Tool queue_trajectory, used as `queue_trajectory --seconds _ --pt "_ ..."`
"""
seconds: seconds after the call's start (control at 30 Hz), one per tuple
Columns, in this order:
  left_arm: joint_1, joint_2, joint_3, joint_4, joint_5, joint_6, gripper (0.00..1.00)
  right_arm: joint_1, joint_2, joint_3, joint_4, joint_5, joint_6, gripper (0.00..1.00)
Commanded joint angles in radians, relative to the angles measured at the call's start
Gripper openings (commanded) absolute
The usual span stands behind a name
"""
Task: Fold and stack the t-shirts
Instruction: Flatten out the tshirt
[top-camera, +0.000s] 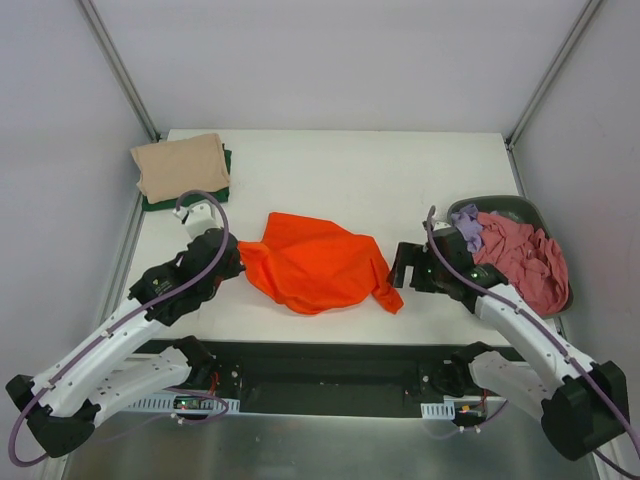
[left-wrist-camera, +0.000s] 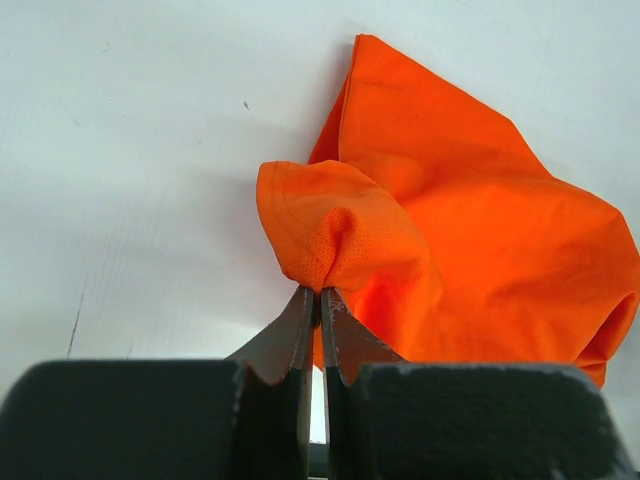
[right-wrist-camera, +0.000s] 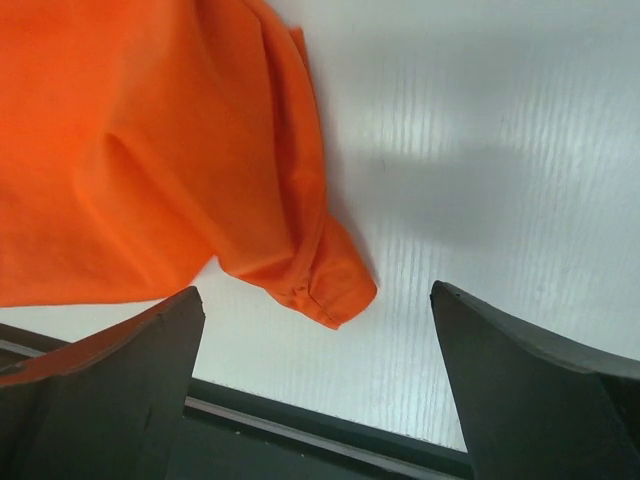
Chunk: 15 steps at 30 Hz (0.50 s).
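A bright orange t-shirt (top-camera: 315, 262) lies crumpled on the white table, mid-front. My left gripper (top-camera: 238, 262) is shut on its left edge; the left wrist view shows the fingertips (left-wrist-camera: 318, 292) pinching a bunched fold of the orange cloth (left-wrist-camera: 470, 230). My right gripper (top-camera: 398, 268) is open just right of the shirt's right sleeve (right-wrist-camera: 330, 285), which lies between and beyond its spread fingers, apart from them. A folded beige t-shirt (top-camera: 180, 165) lies on a dark green one (top-camera: 226, 160) at the back left. Dusty pink (top-camera: 525, 262) and lilac (top-camera: 467, 226) shirts fill the basket.
The dark grey oval basket (top-camera: 520, 207) stands at the right edge of the table. The table's near edge (top-camera: 320, 343) runs just below the orange shirt, with the dark base rail in front of it. Frame posts rise at the back corners.
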Motion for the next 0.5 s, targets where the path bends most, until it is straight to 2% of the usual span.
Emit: queue_trajectory --seconds 0.0,0.13,0.3,0.47 --pt "0.009 -0.008 -0.025 -0.004 -0.041 -0.008 0.00 0.001 0.072 -0.077 0.066 -0.119 -0.009 0.99" --pt "0.010 -0.019 -0.055 0.010 -0.024 -0.024 0.00 0.016 0.185 -0.081 0.125 -0.231 -0.023 0.87" --pt "0.009 -0.054 -0.117 0.039 0.013 -0.025 0.00 0.071 0.323 -0.056 0.077 -0.110 -0.055 0.77" --pt "0.009 -0.122 -0.180 0.052 0.022 -0.044 0.00 0.148 0.438 0.000 0.088 -0.075 -0.052 0.51"
